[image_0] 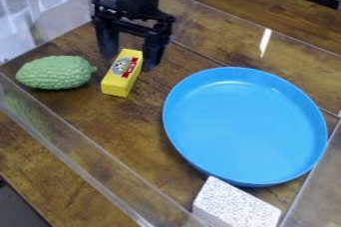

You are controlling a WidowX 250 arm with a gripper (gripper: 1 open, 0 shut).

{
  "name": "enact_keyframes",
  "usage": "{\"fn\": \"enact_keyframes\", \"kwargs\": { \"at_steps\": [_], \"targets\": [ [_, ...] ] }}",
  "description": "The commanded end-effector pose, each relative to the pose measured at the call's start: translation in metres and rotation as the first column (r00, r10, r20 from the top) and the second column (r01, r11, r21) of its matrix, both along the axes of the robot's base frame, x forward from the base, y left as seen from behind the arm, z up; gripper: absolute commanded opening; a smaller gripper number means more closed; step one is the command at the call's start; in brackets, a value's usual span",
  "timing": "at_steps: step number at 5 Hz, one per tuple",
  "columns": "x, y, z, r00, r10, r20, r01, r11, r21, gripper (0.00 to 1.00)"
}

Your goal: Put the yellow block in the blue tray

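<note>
The yellow block [123, 73] is lying flat on the wooden counter [94, 141], between the bumpy green object [56, 72] and the blue tray [245, 123], touching neither. It is appearing rigid, light and smooth-sided, so gripping across its 2 long sides near mid-length is looking safest. The end effector [132, 55] is hanging just above the block's far end, its fingers standing wide apart and holding nothing. Open counter is separating block and tray; the tray's raised rim is needing clearance, and transparent walls are bordering the workspace.

Lab: clear-walled wooden table [80, 131]
</note>
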State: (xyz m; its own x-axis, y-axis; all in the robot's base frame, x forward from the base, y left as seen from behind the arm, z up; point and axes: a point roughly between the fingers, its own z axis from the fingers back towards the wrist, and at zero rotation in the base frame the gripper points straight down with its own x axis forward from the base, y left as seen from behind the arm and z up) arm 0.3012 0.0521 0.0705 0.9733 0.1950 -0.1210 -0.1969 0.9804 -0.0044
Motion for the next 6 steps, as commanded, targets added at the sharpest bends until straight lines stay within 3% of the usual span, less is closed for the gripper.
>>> {"fn": "enact_keyframes", "kwargs": {
  "at_steps": [1, 2, 3, 4, 5, 6],
  "targets": [
    [0.009, 0.007, 0.013, 0.998, 0.008, 0.061, -0.008, 1.000, 0.002, 1.00],
    [0.010, 0.006, 0.009, 0.998, 0.008, 0.062, -0.007, 1.000, -0.011, 1.00],
    [0.016, 0.009, -0.010, 0.998, 0.029, 0.061, -0.027, 0.999, -0.021, 1.00],
    [0.022, 0.028, -0.020, 0.994, -0.081, 0.068, 0.083, 0.996, -0.031, 1.00],
    [0.029, 0.047, -0.028, 0.978, -0.196, 0.073, 0.199, 0.979, -0.034, 1.00],
    [0.027, 0.043, -0.033, 0.969, -0.235, 0.078, 0.239, 0.970, -0.039, 1.00]
  ]
}}
